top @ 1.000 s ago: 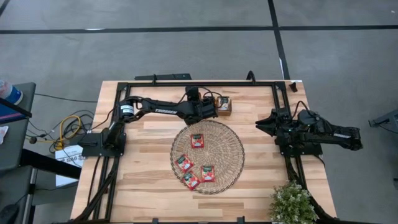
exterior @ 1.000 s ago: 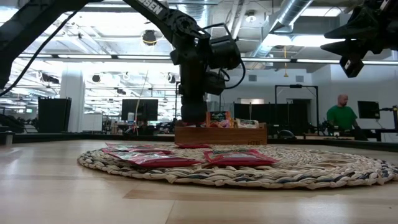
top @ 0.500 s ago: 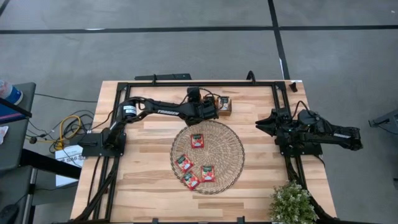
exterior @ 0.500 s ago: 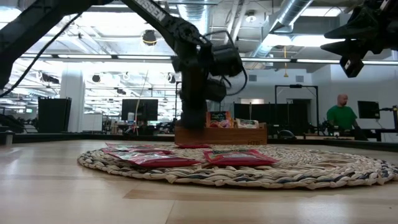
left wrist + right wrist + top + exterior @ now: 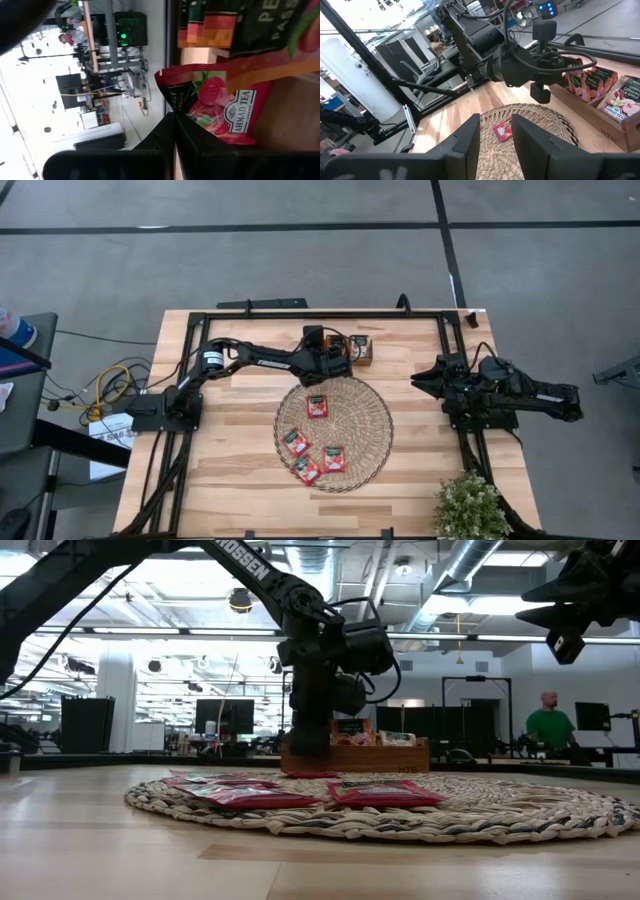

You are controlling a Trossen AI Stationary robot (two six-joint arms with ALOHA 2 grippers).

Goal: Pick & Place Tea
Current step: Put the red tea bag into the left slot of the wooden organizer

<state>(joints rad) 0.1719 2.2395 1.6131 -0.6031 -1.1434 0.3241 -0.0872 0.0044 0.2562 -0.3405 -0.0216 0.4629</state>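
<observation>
The light wooden bench (image 5: 240, 470) carries a round woven straw mat (image 5: 372, 420) at its centre and a brown wooden compartment tray (image 5: 362, 350) just beyond the mat's far edge. The dark left arm (image 5: 255, 358) reaches across the bench to the tray; its left tool (image 5: 175, 122) sits low at the tray's near wall, fingers pressed together on the edge of a red strawberry-printed tea sachet (image 5: 220, 105), which stands on edge among other upright sachets (image 5: 200, 22) in the compartment. The dark right arm (image 5: 525, 395) is parked at the bench's right side, with the right tool (image 5: 496, 131) raised off the surface, fingers parted and holding nothing. Four red-orange flat square sachets (image 5: 317, 407) lie on the mat: one near its centre, three grouped toward its near left edge. A small green potted plant (image 5: 468, 508) stands at the near right corner.
</observation>
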